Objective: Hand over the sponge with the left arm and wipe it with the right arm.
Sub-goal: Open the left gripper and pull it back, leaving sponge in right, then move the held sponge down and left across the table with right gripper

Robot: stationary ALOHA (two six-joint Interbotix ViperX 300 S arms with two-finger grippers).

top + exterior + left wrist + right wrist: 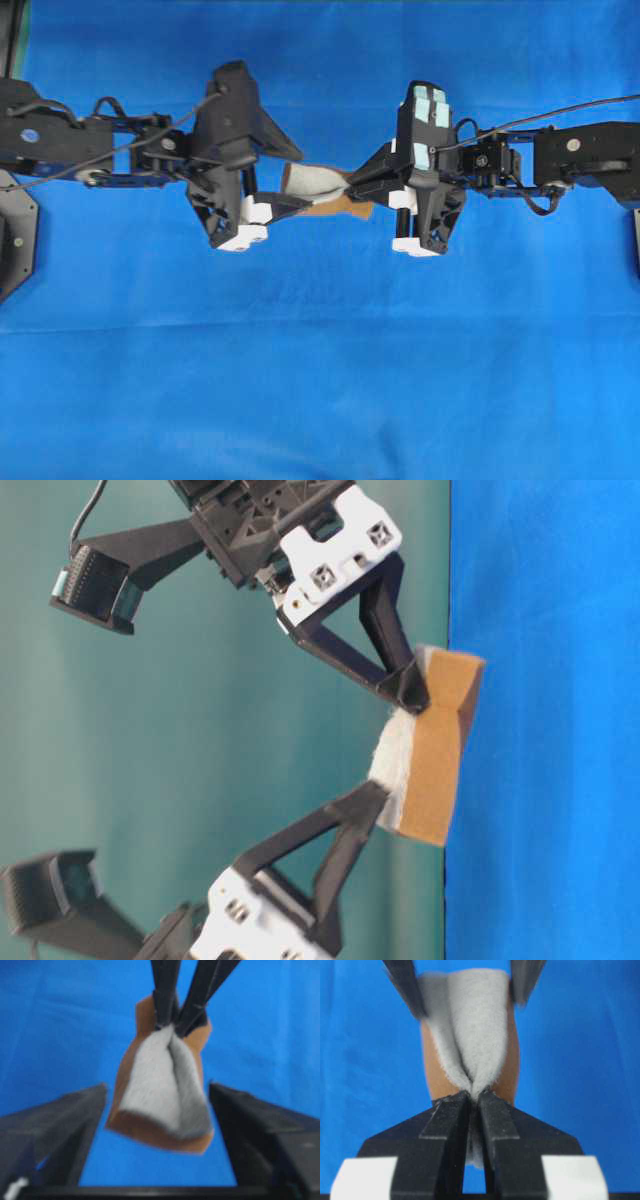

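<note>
Right tool (472, 1105) pinching sponge (475, 1025); left tool (157, 1105) apparently spread.

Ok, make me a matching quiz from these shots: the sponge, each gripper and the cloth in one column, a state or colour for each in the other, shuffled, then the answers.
Column one:
1. sponge
2. left gripper
3. right gripper
4. table cover

Column two:
A. jaws spread wide, one on each side of the sponge
B. plain blue
C. pinched into a fold, grey fuzzy face over a tan layer
D. jaws clamped together on the sponge's end

Pairs: 1-C, 2-A, 3-D, 4-B
</note>
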